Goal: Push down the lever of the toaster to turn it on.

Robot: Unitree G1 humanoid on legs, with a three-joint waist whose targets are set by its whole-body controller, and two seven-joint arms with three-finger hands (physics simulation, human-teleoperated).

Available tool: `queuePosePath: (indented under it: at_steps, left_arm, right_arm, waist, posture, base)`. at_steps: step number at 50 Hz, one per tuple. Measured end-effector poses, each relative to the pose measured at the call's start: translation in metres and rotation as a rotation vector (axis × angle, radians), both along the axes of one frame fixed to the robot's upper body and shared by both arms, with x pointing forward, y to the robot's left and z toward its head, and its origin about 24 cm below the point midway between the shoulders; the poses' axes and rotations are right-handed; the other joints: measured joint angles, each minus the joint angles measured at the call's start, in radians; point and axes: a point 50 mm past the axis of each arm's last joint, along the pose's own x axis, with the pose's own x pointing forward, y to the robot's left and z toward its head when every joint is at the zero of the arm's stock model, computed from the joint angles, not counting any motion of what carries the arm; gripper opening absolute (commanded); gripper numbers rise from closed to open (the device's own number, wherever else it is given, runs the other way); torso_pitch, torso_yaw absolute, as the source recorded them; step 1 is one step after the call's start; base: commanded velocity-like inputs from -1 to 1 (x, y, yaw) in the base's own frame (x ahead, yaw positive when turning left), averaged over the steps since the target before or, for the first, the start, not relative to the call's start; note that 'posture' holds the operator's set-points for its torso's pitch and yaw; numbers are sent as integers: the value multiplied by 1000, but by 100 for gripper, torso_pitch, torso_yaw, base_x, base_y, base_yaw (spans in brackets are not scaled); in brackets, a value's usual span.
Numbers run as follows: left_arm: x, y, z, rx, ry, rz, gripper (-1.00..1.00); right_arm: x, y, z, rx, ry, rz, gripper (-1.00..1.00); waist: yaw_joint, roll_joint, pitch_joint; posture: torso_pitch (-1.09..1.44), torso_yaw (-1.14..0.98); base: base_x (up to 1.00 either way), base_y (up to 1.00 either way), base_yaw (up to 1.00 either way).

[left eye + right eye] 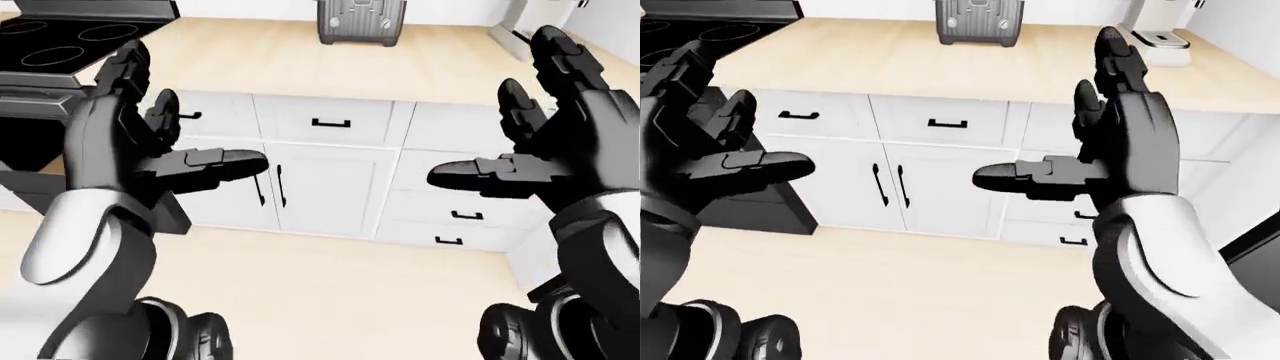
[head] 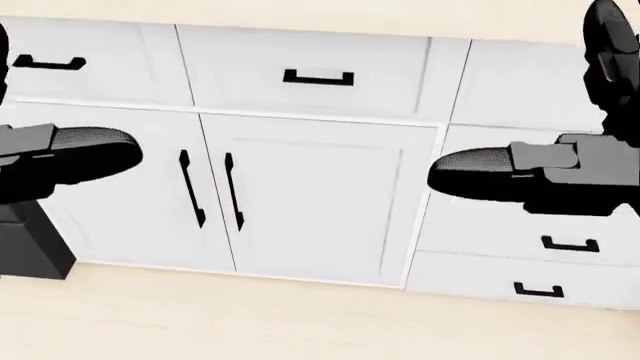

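Note:
The dark grey toaster (image 1: 360, 22) stands on the light wood counter (image 1: 270, 60) at the top middle of the left-eye view; it also shows in the right-eye view (image 1: 978, 22). Its lever is too small to make out. My left hand (image 1: 165, 142) is raised at the left, fingers spread open and empty. My right hand (image 1: 520, 142) is raised at the right, also open and empty. Both hands hover well short of the counter, far from the toaster.
White cabinets with black handles (image 1: 330, 124) run under the counter. A black stove (image 1: 60, 37) sits at the top left of the left-eye view. A white appliance (image 1: 1160, 34) stands on the counter right of the toaster. Light wood floor lies below.

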Motion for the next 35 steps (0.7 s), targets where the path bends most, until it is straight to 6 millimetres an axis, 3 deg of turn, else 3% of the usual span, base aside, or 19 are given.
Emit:
queuePosePath:
  at_steps: [6, 12, 14, 21, 25, 28, 32, 35]
  left_arm:
    - [-7, -17, 4, 21, -41, -65, 100]
    - [-4, -4, 9, -13, -44, -26, 100]
    - [-5, -2, 10, -21, -48, -10, 100]
    - [-6, -2, 10, -22, -49, 2, 100]
    - [-3, 0, 5, -24, -21, 18, 100]
    - [-3, -4, 6, -24, -22, -2, 100]
    - [-5, -9, 9, -12, -44, -33, 100]
    - [-6, -7, 9, -16, -50, -22, 100]
  right_arm:
    - [-21, 6, -2, -133, 4, 6, 100]
    - [-35, 13, 7, -70, -25, 67, 100]
    - [-35, 13, 9, -51, -35, 71, 100]
    - [-30, 13, 2, -3, -25, 96, 100]
    - [-28, 12, 1, -4, -25, 94, 100]
    - [-28, 11, 3, -10, -26, 82, 100]
    - [-27, 10, 5, -6, -32, 72, 100]
    - [-28, 10, 6, -5, -45, 79, 100]
  waist:
    - [2, -5, 3]
    - [-6, -22, 11]
    - [-5, -27, 13]
    - [-3, -36, -15]
    - [-2, -45, -1]
    - [-11, -25, 2]
    - [-8, -50, -14]
    - [-6, -32, -6]
  posture:
    - [0, 0]
    - [0, 0]
    - [0, 0]
    - [0, 0]
    - [0, 0]
    - [0, 0]
    - [0, 0]
    - [0, 0]
  base:
    - [0, 0, 0]
    - [0, 0, 0]
    - [5, 0, 0]
    - [8, 0, 0]
    - [11, 0, 0]
    - [12, 0, 0]
    - [12, 0, 0]
    - [12, 0, 0]
